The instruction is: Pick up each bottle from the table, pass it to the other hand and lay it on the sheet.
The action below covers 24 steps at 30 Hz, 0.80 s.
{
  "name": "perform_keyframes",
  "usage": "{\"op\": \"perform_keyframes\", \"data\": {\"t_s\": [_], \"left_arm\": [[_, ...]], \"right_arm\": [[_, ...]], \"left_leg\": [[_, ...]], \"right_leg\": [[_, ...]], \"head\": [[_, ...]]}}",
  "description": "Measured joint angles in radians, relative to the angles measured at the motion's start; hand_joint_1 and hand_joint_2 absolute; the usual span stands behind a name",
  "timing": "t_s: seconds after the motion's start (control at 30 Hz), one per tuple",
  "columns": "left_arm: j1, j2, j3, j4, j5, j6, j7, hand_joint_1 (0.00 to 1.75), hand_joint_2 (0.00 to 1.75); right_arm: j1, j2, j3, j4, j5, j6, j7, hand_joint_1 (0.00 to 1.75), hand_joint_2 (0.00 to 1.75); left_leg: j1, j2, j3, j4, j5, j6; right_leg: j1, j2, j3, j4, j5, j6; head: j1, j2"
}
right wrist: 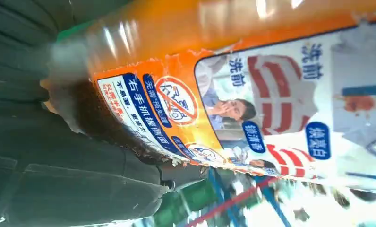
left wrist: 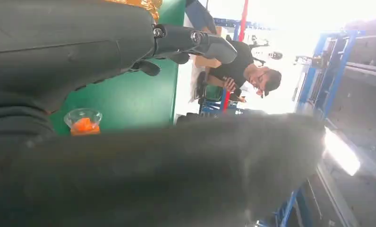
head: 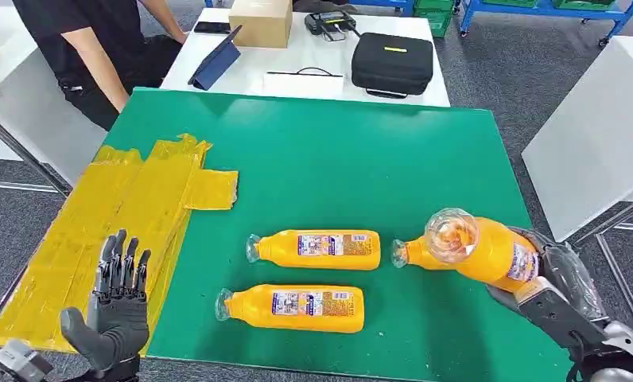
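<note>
- Gripping a raised bottle (head: 488, 253) at the lower right of the head view, the right hand (head: 564, 298) is wrapping its fingers around the labelled end, and the clear cap end is tilting up toward the camera.
- Showing up close in the right wrist view, that bottle (right wrist: 252, 85) is pressing against the grey hand (right wrist: 58, 184), its printed label facing the lens.
- Lying just behind the raised bottle on the green mat (head: 337, 159), a second bottle (head: 413, 255) is showing only its neck and cap, pointing left.
- Lying on its side at the centre of the frame, a third bottle (head: 317, 249) is pointing its cap left.
- Lying below it, nearer the bottom edge, a fourth bottle (head: 293, 308) is pointing the same way, apart from the third.
- Covering the left edge of the mat, the yellow sheet (head: 114, 223) is running from the upper left toward the lower left corner, with no bottle on it.
- Hovering over the sheet's lower end, the left hand (head: 116, 306) is holding nothing, palm up and fingers spread.
- Sitting at the upper left, a person (head: 99, 48) in black is resting an arm by a white table (head: 297, 60).
- Resting on that table are a cardboard box (head: 261, 21), a black case (head: 393, 62) and a tablet (head: 215, 62).
</note>
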Motion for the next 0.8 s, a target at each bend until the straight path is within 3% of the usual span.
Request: {"op": "perform_keyframes", "data": {"t_s": [0.2,0.33,0.6,0.8], "left_arm": [[-0.005,-0.009,0.007,-0.003,-0.007,-0.023,0.013,0.00,1.75],[-0.031,0.003,-0.026,0.002,-0.003,-0.005,0.004,0.00,1.75],[-0.152,0.074,-0.180,0.035,0.075,0.164,0.028,0.00,1.75],[-0.181,0.103,-0.218,0.052,0.089,0.198,0.030,0.00,1.75]], "right_arm": [[0.071,0.014,-0.058,-0.091,-0.059,0.013,-0.014,1.75,1.75],[0.092,0.032,-0.006,-0.093,-0.149,-0.011,-0.020,1.75,1.75],[-0.161,0.150,0.360,0.121,-0.201,-0.119,0.058,1.75,1.75],[-0.242,0.195,0.454,0.187,-0.240,-0.105,0.089,1.75,1.75]], "left_leg": [[0.000,0.000,-0.001,0.000,-0.001,0.000],[0.000,0.001,-0.001,-0.001,-0.001,-0.001],[0.002,0.005,-0.002,-0.001,0.008,-0.003],[0.003,0.001,-0.006,0.000,0.008,-0.003]], "right_leg": [[0.000,0.000,0.000,0.000,-0.001,0.001],[0.000,0.000,0.000,0.000,-0.001,0.001],[0.001,0.003,-0.004,0.001,0.005,-0.003],[0.001,0.000,-0.005,0.001,0.006,-0.002]], "head": [[0.000,0.000],[0.000,0.000],[0.000,0.000],[0.000,0.000]]}}
